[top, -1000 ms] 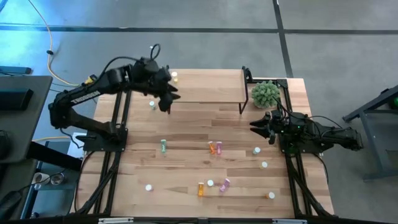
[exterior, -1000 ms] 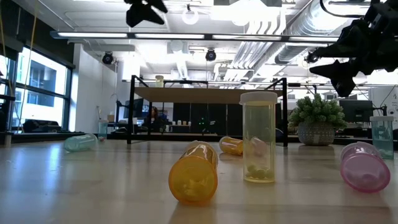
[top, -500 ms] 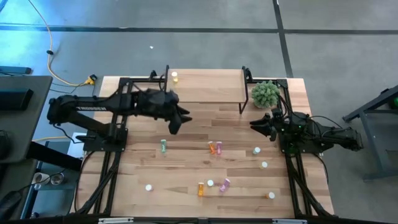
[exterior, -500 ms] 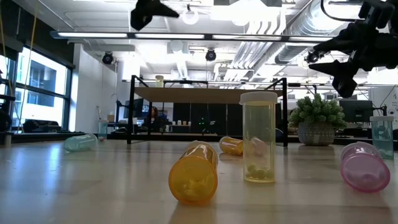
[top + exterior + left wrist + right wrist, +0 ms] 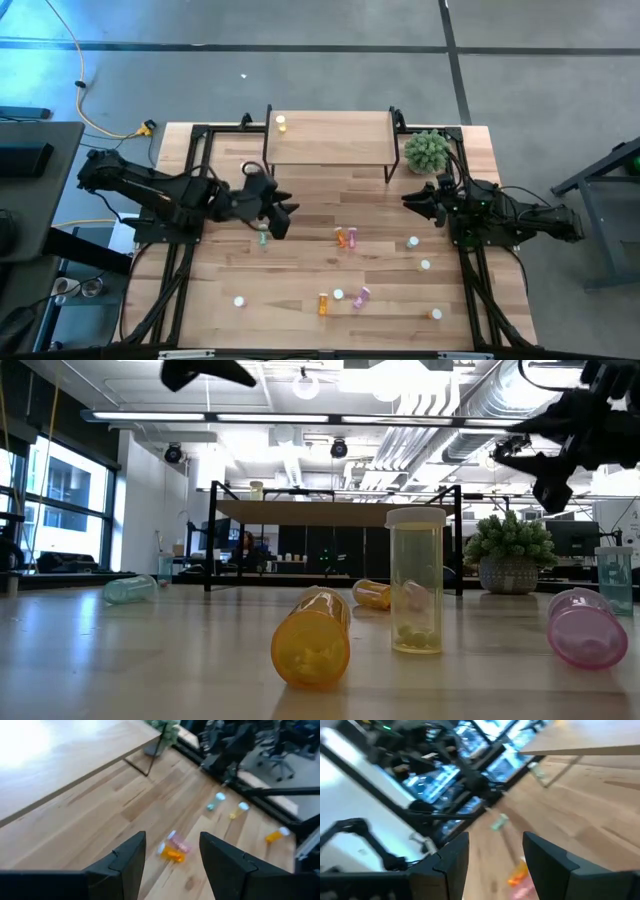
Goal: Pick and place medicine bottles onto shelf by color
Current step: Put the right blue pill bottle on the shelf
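Hovering above the table [image 5: 300, 200], the left gripper [image 5: 281, 215] is hanging just beside a green bottle [image 5: 263, 235] that is lying on the wood. Its two fingers [image 5: 125, 865] are standing apart with nothing between them, and past them the left wrist view is showing an orange bottle [image 5: 172, 854] lying against a pink bottle [image 5: 178, 845].

The right gripper [image 5: 418, 200] is waiting near the plant [image 5: 427, 150], at the right side of the table. Its fingers [image 5: 547, 860] are also standing apart and are holding nothing.

The shelf [image 5: 330, 140] is standing at the far edge of the table, and one yellow bottle [image 5: 282, 124] is sitting on its left end. The other medicine bottles are scattered over the table, one of them standing close to the left side of the shelf. In the low view an orange one [image 5: 312, 648] is lying on its side, a yellow one [image 5: 416, 595] is standing upright next to it, and a pink one [image 5: 586, 628] is lying at the right.
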